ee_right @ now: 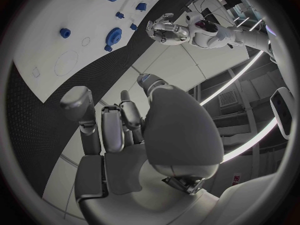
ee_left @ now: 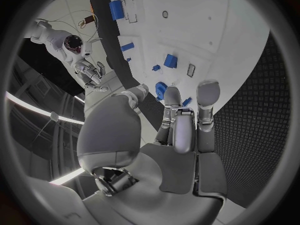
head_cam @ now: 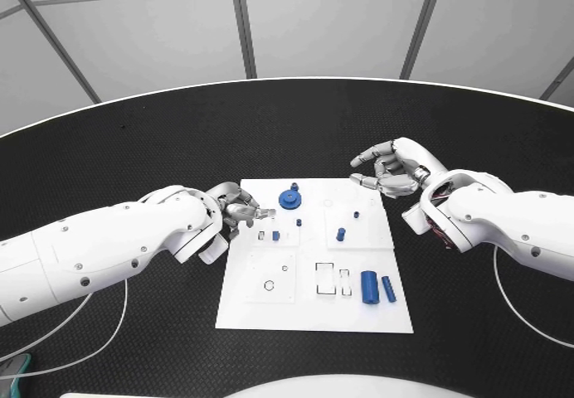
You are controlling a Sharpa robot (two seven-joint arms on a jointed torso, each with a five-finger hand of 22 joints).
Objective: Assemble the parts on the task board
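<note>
On the black table (head_cam: pixel 143 149) lies the white task board (head_cam: pixel 359 311), bearing small blue parts (head_cam: pixel 289 199) just beside the left hand (head_cam: pixel 235 205), fingers curled, empty; right hand (head_cam: pixel 389 170) likewise empty.

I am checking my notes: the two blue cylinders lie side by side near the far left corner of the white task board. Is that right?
Not quite. The head view shows the two blue cylinders lying side by side near the near right corner of the white task board, not the far left.

Task board (head_cam: pixel 313 311) smooth matt white plastic; parts (head_cam: pixel 371 287) glossy blue plastic; table (head_cam: pixel 143 133) black, finely textured; left robot hand (head_cam: pixel 235 206) satin silver metal.
</note>
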